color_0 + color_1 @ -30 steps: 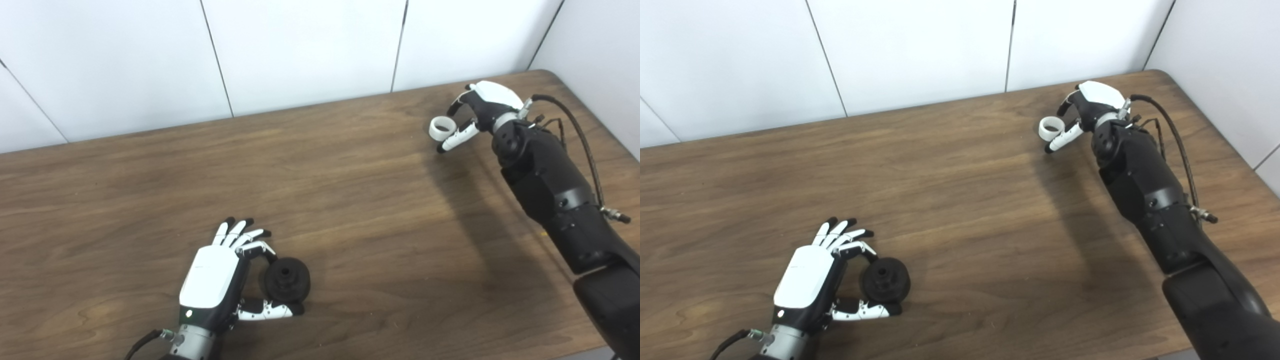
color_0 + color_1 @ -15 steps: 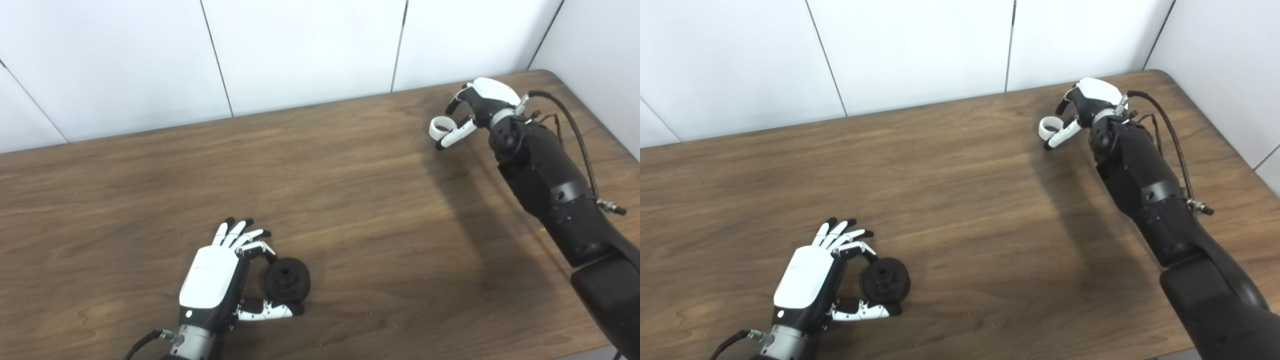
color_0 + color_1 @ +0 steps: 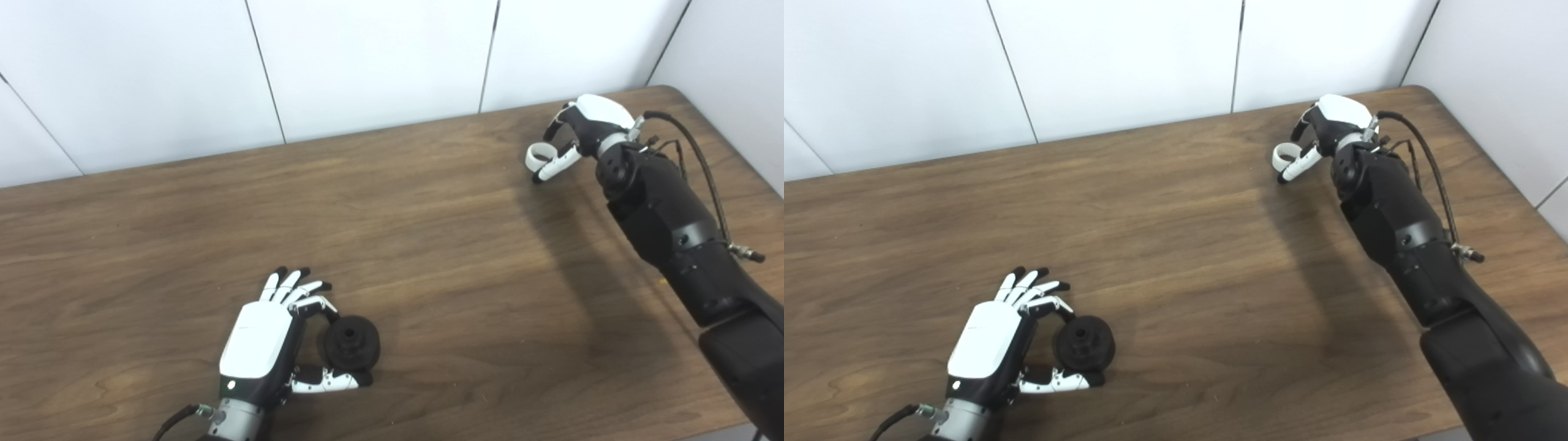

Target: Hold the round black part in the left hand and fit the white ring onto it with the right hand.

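Two hands, each far across the table [image 3: 429, 202] from the other.
My right hand [image 3: 585, 131] hides the ring's [image 3: 537, 156] near right edge, pinching it; left hand [image 3: 269, 337] cups the black part [image 3: 351, 346].

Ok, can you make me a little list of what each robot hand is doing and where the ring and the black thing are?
left robot hand: near front edge, index finger and thumb closed around the round black part
round black part: on the table, in the left robot hand's grasp
right robot hand: far right corner, pinching the white ring
white ring: held, far from the black part
table: brown wood
fitted yet: no
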Action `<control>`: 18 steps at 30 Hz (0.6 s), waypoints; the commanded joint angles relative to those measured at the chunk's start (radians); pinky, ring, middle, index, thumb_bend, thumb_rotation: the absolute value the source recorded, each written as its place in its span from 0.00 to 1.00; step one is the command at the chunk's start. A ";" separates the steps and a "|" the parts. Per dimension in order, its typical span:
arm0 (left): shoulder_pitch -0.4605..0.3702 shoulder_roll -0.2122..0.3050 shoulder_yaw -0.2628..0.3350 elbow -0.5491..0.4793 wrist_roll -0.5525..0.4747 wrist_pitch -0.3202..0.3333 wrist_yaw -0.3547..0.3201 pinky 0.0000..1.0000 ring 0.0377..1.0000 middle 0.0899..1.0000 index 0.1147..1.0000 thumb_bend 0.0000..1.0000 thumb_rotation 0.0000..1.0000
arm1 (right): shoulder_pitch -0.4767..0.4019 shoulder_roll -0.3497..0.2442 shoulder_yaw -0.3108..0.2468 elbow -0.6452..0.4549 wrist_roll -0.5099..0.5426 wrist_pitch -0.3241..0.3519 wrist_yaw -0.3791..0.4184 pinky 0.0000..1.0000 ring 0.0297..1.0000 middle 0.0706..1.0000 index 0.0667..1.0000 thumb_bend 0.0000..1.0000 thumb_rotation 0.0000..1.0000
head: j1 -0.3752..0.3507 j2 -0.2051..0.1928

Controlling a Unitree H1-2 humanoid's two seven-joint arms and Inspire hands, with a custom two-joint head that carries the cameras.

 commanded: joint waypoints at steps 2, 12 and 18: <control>0.014 0.012 -0.004 0.011 0.018 0.019 -0.043 1.00 0.93 0.79 0.42 0.52 0.06 | -0.055 -0.024 -0.008 -0.013 -0.006 0.000 -0.014 1.00 1.00 0.95 0.62 0.82 0.23 | 0.001 0.001; 0.015 0.010 -0.005 0.008 0.023 0.021 -0.041 1.00 0.93 0.79 0.42 0.52 0.06 | -0.051 -0.030 -0.002 -0.018 -0.002 -0.001 -0.007 1.00 1.00 0.91 0.47 0.55 0.15 | 0.001 0.005; 0.014 0.011 -0.005 0.012 0.019 0.015 -0.033 1.00 0.93 0.79 0.42 0.52 0.06 | -0.048 -0.039 0.018 -0.008 -0.005 -0.021 -0.024 1.00 1.00 0.87 0.45 0.52 0.14 | 0.001 0.005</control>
